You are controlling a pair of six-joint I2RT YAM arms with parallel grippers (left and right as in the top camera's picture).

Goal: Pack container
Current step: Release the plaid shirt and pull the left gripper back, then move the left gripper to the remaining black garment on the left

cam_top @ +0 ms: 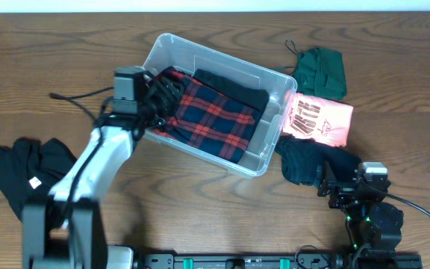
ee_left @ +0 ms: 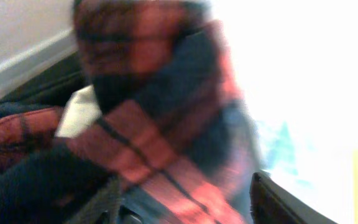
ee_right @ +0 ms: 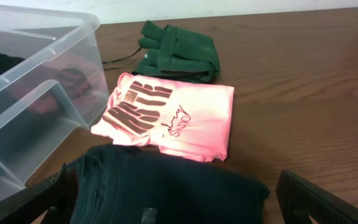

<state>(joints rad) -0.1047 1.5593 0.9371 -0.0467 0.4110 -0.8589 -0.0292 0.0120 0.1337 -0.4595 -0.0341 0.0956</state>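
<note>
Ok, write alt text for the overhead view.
A clear container on a wooden table holds a plaid garment and a black one; the left gripper reaches into it. To its right lie a green garment, a pink shirt and a dark garment, the last by the right gripper; black cloth lies far left.

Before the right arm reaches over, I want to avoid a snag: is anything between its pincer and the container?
Yes. A dark folded garment lies directly ahead of the open right pincer, between it and the container's near wall. Nothing else visible blocks that path.
</note>
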